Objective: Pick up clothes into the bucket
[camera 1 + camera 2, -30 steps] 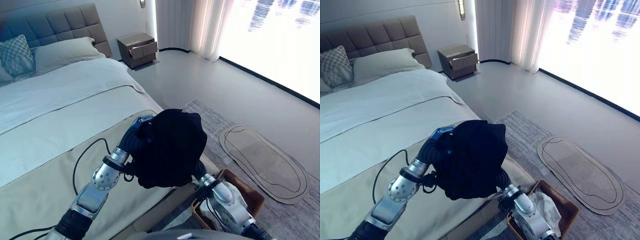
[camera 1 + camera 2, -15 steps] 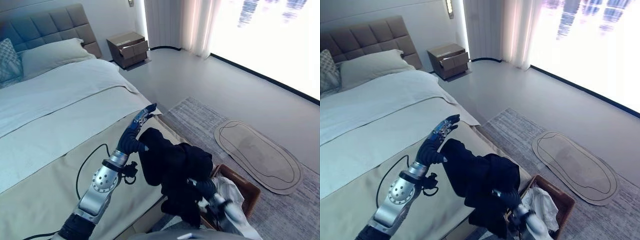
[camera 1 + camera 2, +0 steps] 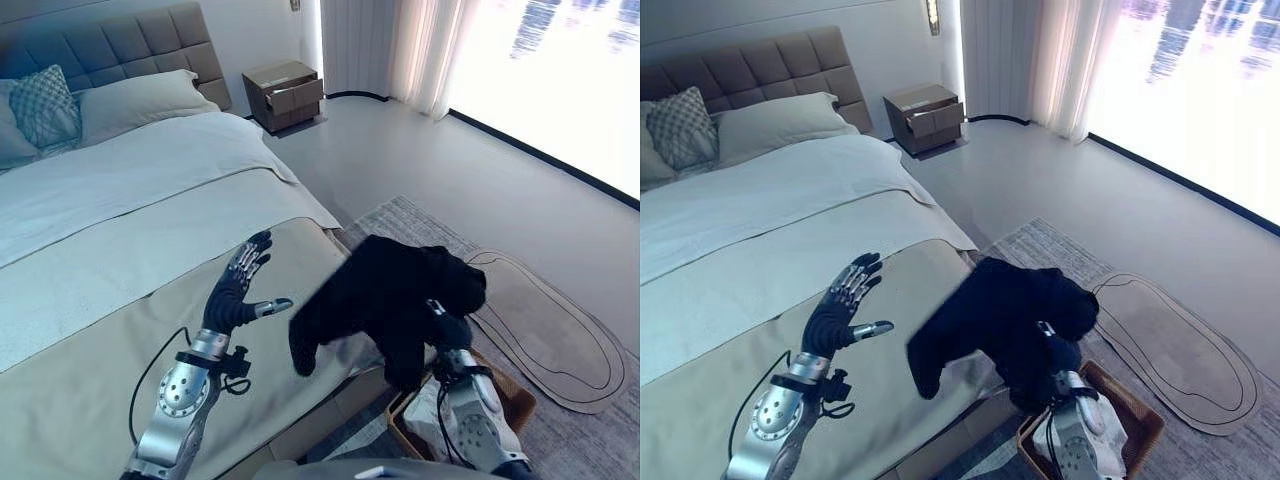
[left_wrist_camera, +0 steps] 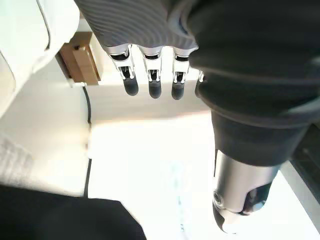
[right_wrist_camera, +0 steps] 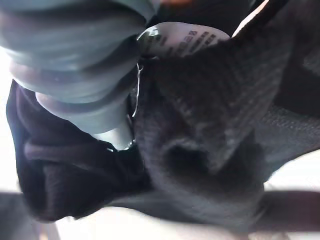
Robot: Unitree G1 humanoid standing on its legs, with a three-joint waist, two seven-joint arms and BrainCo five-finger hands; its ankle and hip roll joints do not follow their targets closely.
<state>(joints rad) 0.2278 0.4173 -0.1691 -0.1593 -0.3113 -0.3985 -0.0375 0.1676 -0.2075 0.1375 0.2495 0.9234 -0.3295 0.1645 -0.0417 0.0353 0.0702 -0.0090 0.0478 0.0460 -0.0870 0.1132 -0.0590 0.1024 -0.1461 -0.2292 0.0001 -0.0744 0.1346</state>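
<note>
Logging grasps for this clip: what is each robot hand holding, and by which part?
Right robot hand: black garment, bunched at one end. Left robot hand: nothing, open.

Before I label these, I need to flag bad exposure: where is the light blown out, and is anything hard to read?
Both eye views: the window is washed out white. Left wrist view: glare whitens the background past the left hand. Right wrist view: the black garment sits very close, a dark mass.
</note>
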